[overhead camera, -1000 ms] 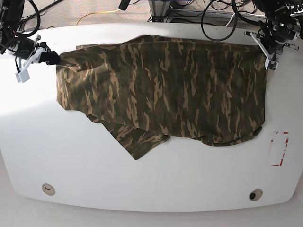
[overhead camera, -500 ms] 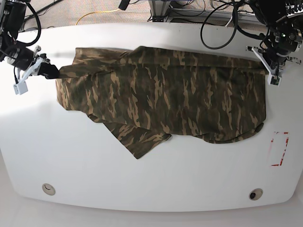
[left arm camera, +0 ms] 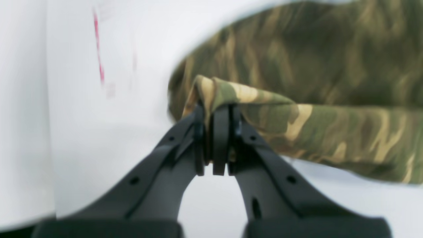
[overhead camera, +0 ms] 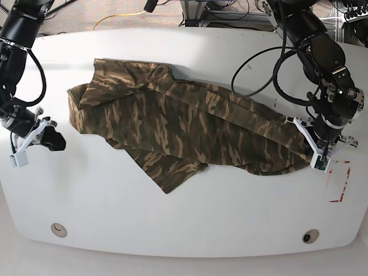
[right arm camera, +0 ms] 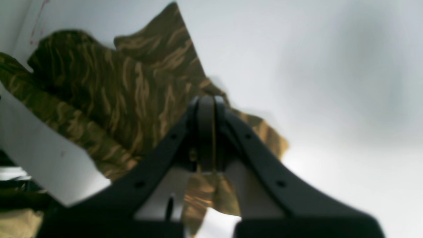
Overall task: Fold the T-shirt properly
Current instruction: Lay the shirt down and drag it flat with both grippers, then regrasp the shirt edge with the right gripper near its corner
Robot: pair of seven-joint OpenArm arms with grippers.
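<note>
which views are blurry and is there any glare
Left wrist: shirt and red marks soft and smeared, only the fingers fairly sharp. Right wrist: blurred throughout, hazy white table. Base: sharp, table blown out to bright white at the left edge.

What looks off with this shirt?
The T-shirt lies crooked and rumpled on the table. Only the left gripper pinches its corner; the right gripper sits shut beside it, apparently holding nothing.
</note>
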